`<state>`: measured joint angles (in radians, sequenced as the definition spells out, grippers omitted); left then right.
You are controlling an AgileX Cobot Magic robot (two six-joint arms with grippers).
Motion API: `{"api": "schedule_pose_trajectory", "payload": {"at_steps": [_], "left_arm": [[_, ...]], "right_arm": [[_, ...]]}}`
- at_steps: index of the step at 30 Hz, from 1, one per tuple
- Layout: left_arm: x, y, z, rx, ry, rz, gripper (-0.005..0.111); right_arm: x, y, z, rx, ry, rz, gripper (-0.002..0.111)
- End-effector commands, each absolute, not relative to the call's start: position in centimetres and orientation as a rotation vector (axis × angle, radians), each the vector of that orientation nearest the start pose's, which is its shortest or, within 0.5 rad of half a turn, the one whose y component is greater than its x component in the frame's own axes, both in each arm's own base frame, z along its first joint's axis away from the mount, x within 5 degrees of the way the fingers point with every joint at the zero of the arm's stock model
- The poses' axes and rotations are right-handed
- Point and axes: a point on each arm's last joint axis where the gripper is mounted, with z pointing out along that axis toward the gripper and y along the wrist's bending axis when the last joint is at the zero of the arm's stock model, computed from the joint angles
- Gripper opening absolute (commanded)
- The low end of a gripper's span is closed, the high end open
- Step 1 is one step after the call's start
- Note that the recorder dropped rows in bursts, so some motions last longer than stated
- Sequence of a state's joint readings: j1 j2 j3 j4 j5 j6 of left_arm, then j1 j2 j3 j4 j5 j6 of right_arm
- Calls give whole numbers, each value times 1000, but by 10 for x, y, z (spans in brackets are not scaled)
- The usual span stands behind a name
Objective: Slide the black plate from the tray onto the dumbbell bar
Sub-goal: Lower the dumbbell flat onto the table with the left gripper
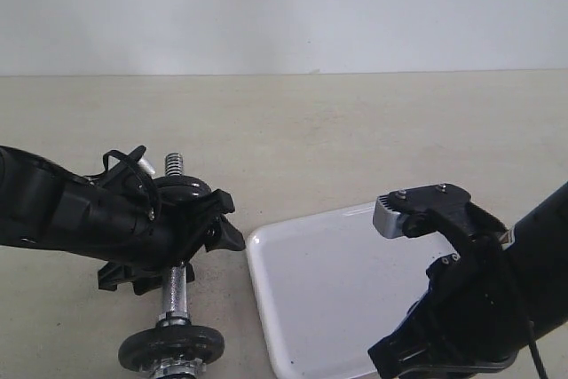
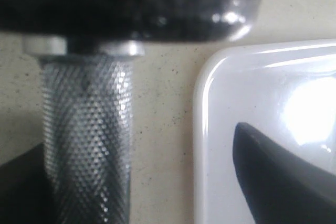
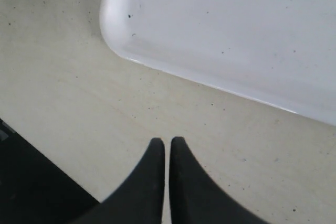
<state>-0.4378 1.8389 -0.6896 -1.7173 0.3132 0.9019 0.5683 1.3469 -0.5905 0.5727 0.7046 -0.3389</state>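
On the table (image 1: 373,130), the left tool (image 1: 171,255), fingers (image 2: 273,182) apart astride the dumbbell bar (image 1: 174,286), should rise without nudging the black plate (image 1: 185,191).

Both arms are matte black: the left arm (image 1: 62,210) carries a thin black cable (image 1: 120,161) looped over its wrist, the right arm (image 1: 524,281) a grey block (image 1: 390,217) topped with small screws (image 1: 401,193) and a black lead (image 1: 535,350) trailing below. The right end effector (image 3: 167,142) has smooth black fingers (image 3: 149,182) tapering to rounded tips
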Motion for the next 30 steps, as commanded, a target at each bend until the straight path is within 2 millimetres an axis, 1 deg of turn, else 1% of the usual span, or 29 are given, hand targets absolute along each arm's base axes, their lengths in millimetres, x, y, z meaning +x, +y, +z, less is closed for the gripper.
{"api": "schedule_pose_trajectory", "payload": {"at_steps": [1,3,7,11,12,16,21,25,30], "left_arm": [[252,-145,87,-409,2790,-703,72],[252,-145,87,-409,2790,-703,71],[252,-148,89,-397,2791,-746,66],[255,-151,99,-380,2758,-784,65],[257,-152,107,-369,2729,-801,65],[258,-152,127,-343,2661,-831,65],[258,-150,157,-297,2559,-855,65],[256,-149,174,-262,2505,-876,65],[254,-148,186,-249,2463,-895,65]], "right_arm": [[158,139,186,-737,2837,638,0],[158,139,186,-739,2836,638,0],[159,139,186,-737,2833,637,0],[159,139,186,-739,2835,637,0],[159,139,186,-739,2835,637,0],[159,139,186,-736,2836,638,0],[158,139,186,-737,2838,638,0],[158,139,186,-738,2839,639,0],[157,139,186,-736,2849,642,0]]}}
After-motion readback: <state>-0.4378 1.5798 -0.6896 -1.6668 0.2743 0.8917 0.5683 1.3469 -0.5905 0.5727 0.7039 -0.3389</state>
